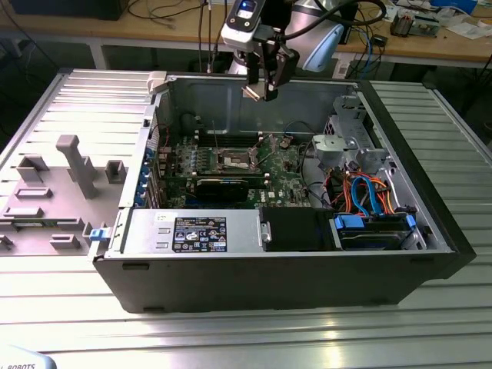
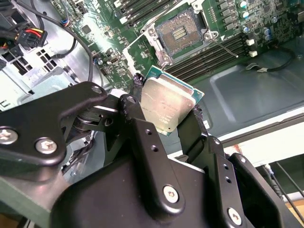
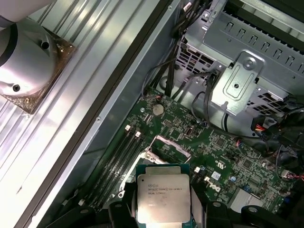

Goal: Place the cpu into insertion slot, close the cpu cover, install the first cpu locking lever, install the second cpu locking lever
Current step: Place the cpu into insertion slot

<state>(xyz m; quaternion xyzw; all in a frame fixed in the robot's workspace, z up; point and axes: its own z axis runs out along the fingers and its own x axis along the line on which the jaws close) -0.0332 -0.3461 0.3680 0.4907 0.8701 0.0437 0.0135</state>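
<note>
CPU [image 2: 166,107], metal top facing the wrist cameras, is clamped by two opposite edges between the black jaws. It hangs high over the open computer case [image 1: 269,284] that lies on the slatted metal table [image 1: 69,307], well apart from the insertion slot [image 2: 183,31]. The slot's dark centre lies bare on the green motherboard [image 2: 142,45], with black memory slots [image 2: 209,57] just beside it and a thin lever [image 2: 223,47] slanting across them. A grey drive cage [image 3: 242,80] and bundled cables [image 1: 369,192] crowd the board's edge toward the exterior view's right.
</note>
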